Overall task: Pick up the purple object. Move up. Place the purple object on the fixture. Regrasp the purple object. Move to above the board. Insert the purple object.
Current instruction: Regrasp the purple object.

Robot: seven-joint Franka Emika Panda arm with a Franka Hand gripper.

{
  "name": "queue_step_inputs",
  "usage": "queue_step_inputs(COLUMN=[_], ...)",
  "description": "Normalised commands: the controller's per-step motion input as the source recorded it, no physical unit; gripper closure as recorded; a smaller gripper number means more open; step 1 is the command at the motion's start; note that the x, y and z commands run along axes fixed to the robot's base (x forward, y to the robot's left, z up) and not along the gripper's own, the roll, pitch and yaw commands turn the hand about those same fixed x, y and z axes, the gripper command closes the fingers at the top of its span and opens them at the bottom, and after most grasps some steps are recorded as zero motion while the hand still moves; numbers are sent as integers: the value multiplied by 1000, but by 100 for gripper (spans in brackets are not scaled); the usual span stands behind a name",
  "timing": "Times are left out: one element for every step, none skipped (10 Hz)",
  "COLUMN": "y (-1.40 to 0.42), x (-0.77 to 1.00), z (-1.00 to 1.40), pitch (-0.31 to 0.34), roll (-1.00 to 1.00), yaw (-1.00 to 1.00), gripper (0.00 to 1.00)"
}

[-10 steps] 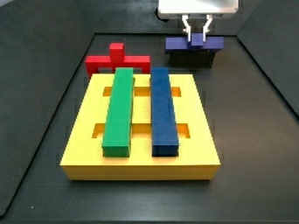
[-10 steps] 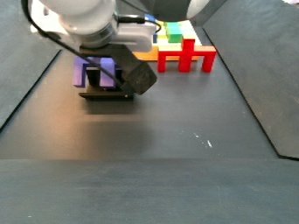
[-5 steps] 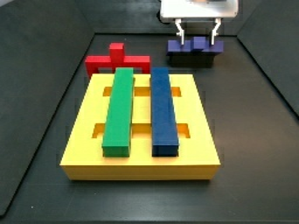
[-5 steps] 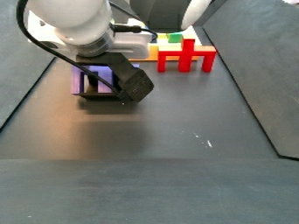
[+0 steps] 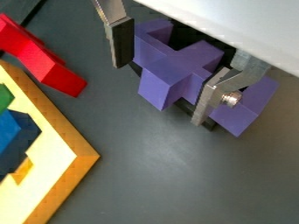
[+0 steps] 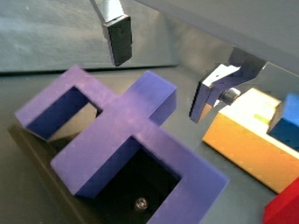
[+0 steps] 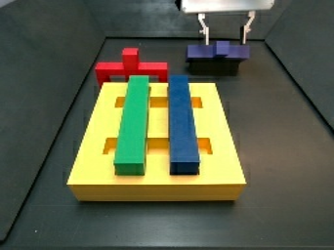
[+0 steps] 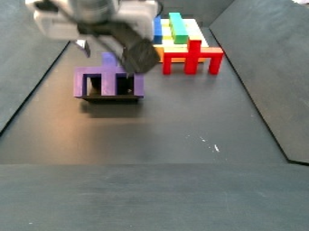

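- Red cross [image 7: 129, 66] lying at left behind the yellow board [image 7: 92, 146], out of the way.
- Green bar [image 7: 133, 122] and blue bar [image 7: 183, 125] seated in the board's slots, with room left for the next piece.
- Purple cross [image 7: 218, 50] resting on the black fixture [image 7: 216, 66], parked for regrasping.
- Tool [image 7: 226, 21] hovering just above, fingers [image 6: 118, 38] spread wide, holding nothing.

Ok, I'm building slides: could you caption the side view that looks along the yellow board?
Open gripper hangs above the purple object resting on the fixture, behind the board.
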Motion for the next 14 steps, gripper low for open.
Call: queue_step_inputs(y=[-217, -217, -189, -177, -146, -77, 0, -37, -14, -20, -31, -34, -69, -109], x=[-209, -106, 0, 46, 49, 57, 249, 309, 231, 211, 163, -40, -77, 0], z=[174, 131, 60, 86, 63, 34, 0, 3, 77, 77, 83, 0, 0, 0], pitch=[-217, -243, -166, -71, -51, 0, 97, 206, 237, 249, 263, 209, 189, 211], roll=[1000, 1000, 1000, 1000, 1000, 1000, 1000, 1000, 1000, 1000, 1000, 1000, 1000, 1000], yaw=[246, 243, 197, 111, 77, 106, 197, 89, 60, 71, 69, 0, 0, 0], gripper=[0, 0, 0, 0, 0, 0, 0, 0, 0, 0, 0, 0, 0, 0])
